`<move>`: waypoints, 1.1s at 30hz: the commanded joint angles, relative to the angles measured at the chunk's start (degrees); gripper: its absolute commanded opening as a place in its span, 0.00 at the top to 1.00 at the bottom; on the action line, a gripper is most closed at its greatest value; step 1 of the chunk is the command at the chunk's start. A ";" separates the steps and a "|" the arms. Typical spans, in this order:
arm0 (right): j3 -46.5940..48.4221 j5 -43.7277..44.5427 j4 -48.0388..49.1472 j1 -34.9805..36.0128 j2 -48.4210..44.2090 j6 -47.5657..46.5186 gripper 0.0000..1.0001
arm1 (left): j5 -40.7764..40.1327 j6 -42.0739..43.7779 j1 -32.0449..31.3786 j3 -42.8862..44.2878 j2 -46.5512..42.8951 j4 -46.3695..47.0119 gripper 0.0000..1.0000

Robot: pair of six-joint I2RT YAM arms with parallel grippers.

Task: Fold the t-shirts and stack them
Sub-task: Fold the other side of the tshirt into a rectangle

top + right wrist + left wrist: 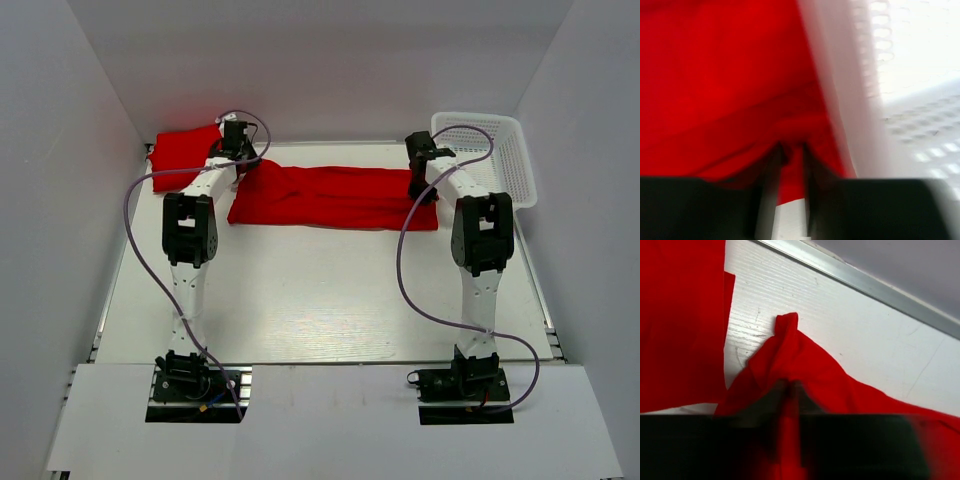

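We see both arms stretched forward over the table, wrists bent down at its far side. The left gripper is clamped on the left end of the long t-shirt, the right gripper on its right end, just beside the basket. The shirt lies as a flat band between them, and a second, folded t-shirt rests at the far-left corner, near the left gripper.

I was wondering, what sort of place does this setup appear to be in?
Probably a lab robot cell, not a home: plain white walls box in a white table, cabled arms are bolted at its edge, and red t-shirts and a basket are laid out.
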 commanded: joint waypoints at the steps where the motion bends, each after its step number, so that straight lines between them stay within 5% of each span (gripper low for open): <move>1: 2.81 -1.46 -1.06 -0.50 0.07 0.08 0.67 | 1.12 -0.54 0.41 2.43 -1.32 0.77 0.61; 8: 3.16 -5.50 1.49 0.03 -2.57 -2.20 0.51 | 3.57 -0.02 0.41 2.43 -3.07 1.39 0.29; 11: 2.28 -8.83 2.89 0.03 -4.15 -3.26 0.39 | 4.37 0.51 0.41 2.43 -4.13 1.39 0.01; 13: 1.41 -10.50 4.21 0.38 -5.38 -4.83 0.10 | 5.07 0.51 0.41 2.43 -4.66 1.39 0.01; 28: -2.29 -18.87 9.58 4.25 -6.88 -9.86 0.10 | 12.37 7.71 -0.74 -0.20 -10.10 -1.95 0.01; 33: -2.82 -19.04 9.83 3.98 -4.86 -7.57 0.10 | 18.33 8.25 -1.26 -12.23 -13.27 2.42 0.01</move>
